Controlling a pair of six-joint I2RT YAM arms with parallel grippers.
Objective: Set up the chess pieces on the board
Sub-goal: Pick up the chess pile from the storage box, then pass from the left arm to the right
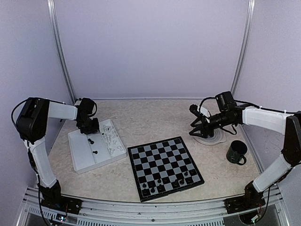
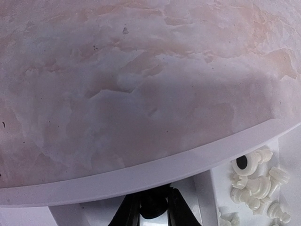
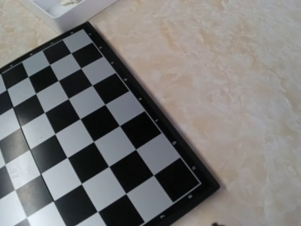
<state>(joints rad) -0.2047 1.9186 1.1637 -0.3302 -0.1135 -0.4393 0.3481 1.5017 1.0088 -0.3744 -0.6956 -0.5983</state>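
- Your left gripper [image 1: 89, 126] hangs low over the far end of the white compartment tray [image 1: 83, 159]. That is probably because the unplaced pieces are kept there.
- Its wrist view shows the tray's far wall and the white pieces [image 2: 256, 183] heaped in the right-hand compartment.
- Its fingers [image 2: 178, 212] show only as dark tips at the bottom edge of that view, close together with something dark between them. You cannot tell whether they pinch a piece or merely press together.
- Loose black pieces [image 1: 91, 141] stand in the tray's left compartment, just beside that gripper, and are likely what it is reaching for.
- The chessboard [image 1: 162, 160] lies mid-table, apart from the tray. Some black pieces [image 1: 170, 182] stand on its two nearest rows and the rest is bare, so much of the setup is not yet done.
- Your right gripper [image 1: 194, 121] hovers by the round grey plate [image 1: 214, 139], its fingers spread with nothing seen between them. It seems parked clear of the board.
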